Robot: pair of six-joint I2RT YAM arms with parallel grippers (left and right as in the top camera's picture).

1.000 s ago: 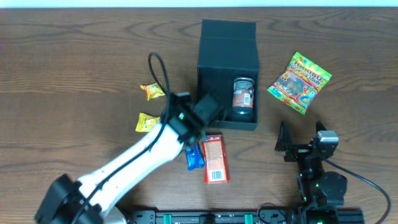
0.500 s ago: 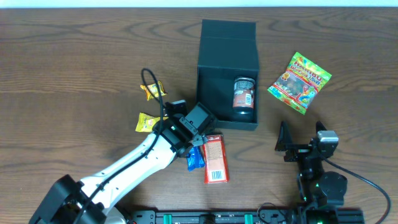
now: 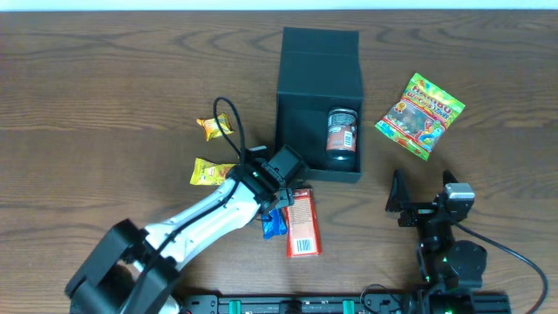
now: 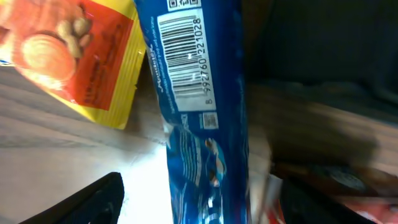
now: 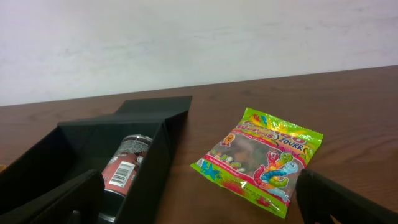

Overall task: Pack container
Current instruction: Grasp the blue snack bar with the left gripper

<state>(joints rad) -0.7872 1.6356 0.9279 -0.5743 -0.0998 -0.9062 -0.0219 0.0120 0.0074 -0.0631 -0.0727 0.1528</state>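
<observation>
The dark container stands open at the back middle of the table, with a red-labelled can lying inside it. My left gripper hovers low over a long blue packet, just in front of the container's left corner. In the left wrist view that blue packet runs between my open jaws, and bare table shows beside the left finger. Near the front right, my right gripper rests open and empty. It faces the green gummy bag.
A red packet lies right beside the blue one. Two yellow peanut packets sit left of the container, one showing in the left wrist view. A green gummy bag lies right of the container.
My left gripper moved down toward the blue packet, and its jaws went from shut to open. The right arm stayed still.
</observation>
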